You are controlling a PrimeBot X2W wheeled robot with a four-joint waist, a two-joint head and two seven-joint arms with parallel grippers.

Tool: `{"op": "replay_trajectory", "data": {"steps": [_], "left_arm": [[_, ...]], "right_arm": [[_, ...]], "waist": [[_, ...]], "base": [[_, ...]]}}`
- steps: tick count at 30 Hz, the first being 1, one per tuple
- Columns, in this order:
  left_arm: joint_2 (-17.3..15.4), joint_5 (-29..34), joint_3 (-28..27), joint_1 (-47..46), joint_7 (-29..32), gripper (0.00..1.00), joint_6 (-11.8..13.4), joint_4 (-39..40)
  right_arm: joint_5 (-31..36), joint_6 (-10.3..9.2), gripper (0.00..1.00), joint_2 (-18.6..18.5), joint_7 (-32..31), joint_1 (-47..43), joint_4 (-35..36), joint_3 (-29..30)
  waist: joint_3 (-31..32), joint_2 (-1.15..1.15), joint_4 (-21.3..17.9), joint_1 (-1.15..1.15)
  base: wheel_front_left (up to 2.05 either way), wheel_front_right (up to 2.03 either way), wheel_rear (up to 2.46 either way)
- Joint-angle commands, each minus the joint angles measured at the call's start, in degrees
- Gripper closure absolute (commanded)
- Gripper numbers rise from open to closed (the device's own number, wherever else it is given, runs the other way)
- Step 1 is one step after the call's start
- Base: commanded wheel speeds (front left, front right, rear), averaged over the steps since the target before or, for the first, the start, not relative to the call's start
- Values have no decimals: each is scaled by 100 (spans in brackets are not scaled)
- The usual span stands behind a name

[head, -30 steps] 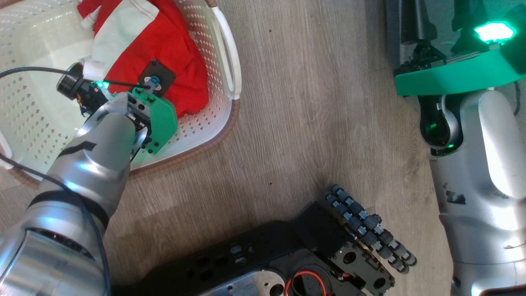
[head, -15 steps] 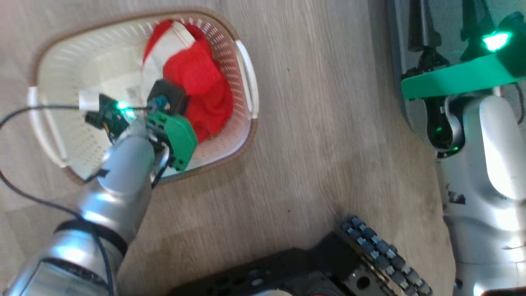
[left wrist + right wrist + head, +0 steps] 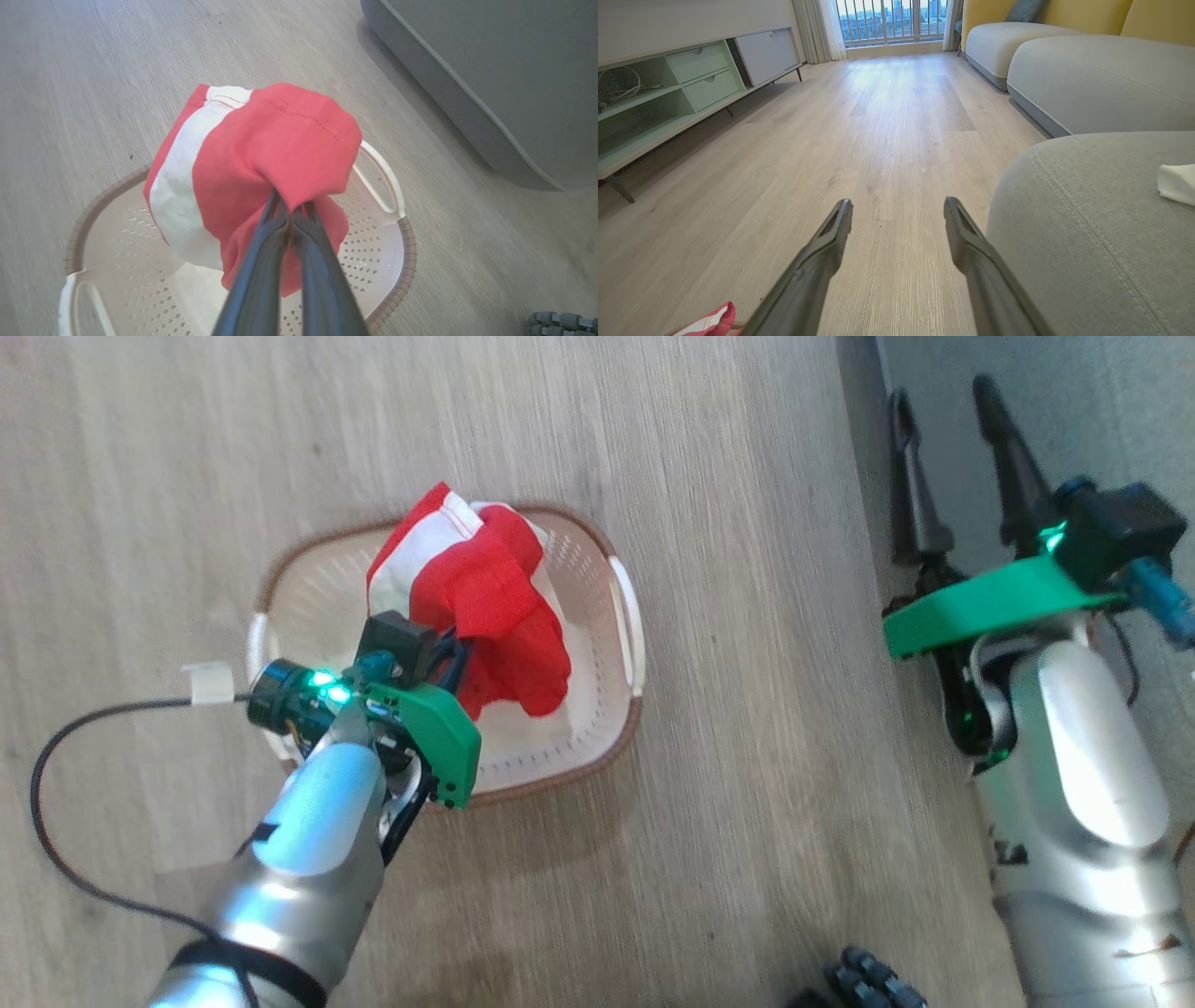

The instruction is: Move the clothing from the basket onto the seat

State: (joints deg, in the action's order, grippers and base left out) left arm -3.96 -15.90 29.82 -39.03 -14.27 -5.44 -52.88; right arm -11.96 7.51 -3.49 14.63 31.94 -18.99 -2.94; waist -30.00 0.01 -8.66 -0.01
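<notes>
While the left gripper (image 3: 289, 210) clamps red-and-white fabric clothing (image 3: 261, 154) just above the cream perforated plastic basket (image 3: 402, 252), the right gripper (image 3: 898, 203), fingers apart, hangs right of the basket beside the grey-green upholstered seat (image 3: 1087, 242).

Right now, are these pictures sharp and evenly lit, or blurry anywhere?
Head view: soft, floor grain smeared, glare on the pale right forearm. Left wrist view: clothing crisp, floor towards the edges streaky. Right wrist view: sharp, bright daylight at the window.
</notes>
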Motion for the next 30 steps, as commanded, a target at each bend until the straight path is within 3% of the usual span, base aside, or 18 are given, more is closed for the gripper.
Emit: {"op": "replay_trajectory", "data": {"steps": [1,17,30], "left_arm": [[-60,-38,-186,67,-73,100,-21,182],[59,85,-953,1153,-73,100,-108,1618],[102,55,-1175,1238,-73,100,-165,3073]], "right_arm": [[57,-2,0,61,37,-126,134,-124],[72,-2,0,61,37,-985,-374,-361],[-14,-2,0,55,37,-1483,-582,-451]], "waist": [[404,-1,216,1],[1898,-1,643,1],[2579,-1,819,1]], "base": [[0,0,0],[0,0,0],[0,0,0]]}}
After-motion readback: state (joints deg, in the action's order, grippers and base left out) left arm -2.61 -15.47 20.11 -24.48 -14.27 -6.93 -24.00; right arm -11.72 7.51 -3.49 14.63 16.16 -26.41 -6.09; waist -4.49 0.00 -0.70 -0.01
